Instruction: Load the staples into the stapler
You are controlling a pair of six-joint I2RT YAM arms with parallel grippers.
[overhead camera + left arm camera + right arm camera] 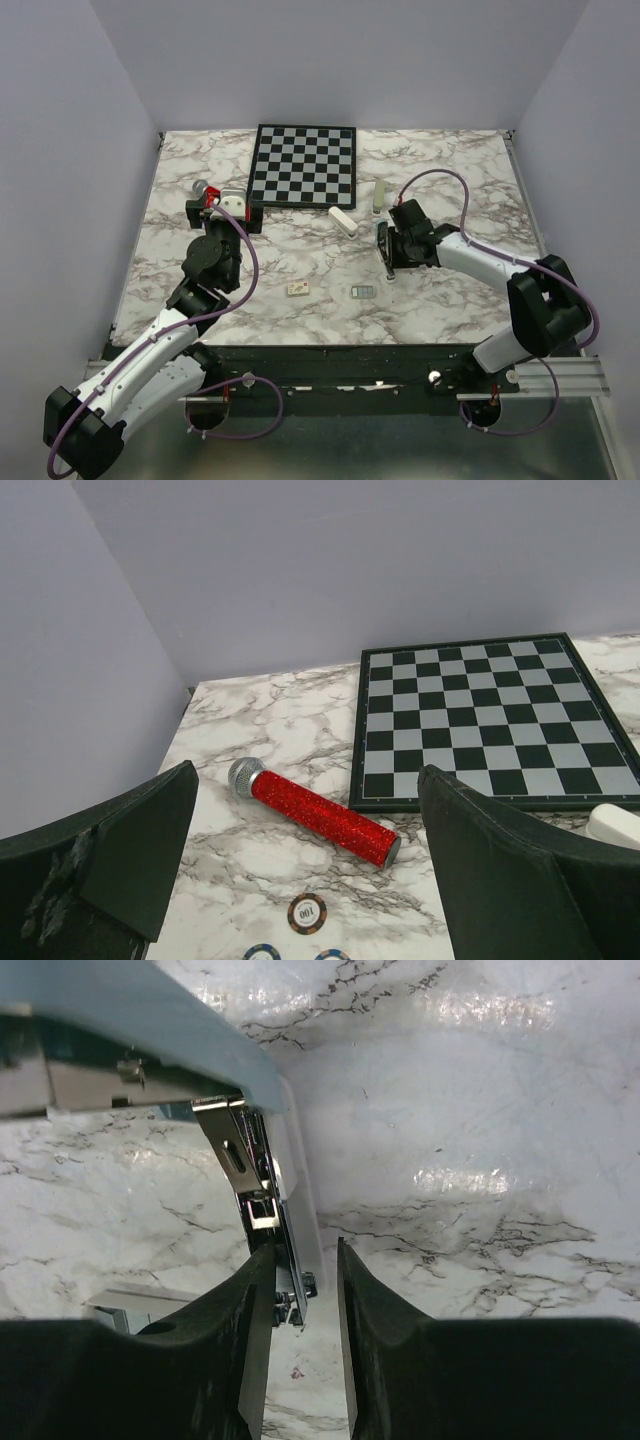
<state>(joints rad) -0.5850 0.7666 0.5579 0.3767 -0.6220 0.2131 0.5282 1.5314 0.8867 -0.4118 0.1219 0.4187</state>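
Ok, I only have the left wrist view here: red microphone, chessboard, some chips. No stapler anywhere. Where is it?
Observer: The stapler is on the right side, opened up, with the right tool part open at its metal rail.
Operator: And the staples?
Observer: The staples lie flat on the table, nearer the arm bases than the right tool, with nothing touching them.
Operator: Anything close to them I should avoid?
Observer: Just a small cream block toward the left arm's side of them, lying apart from them.
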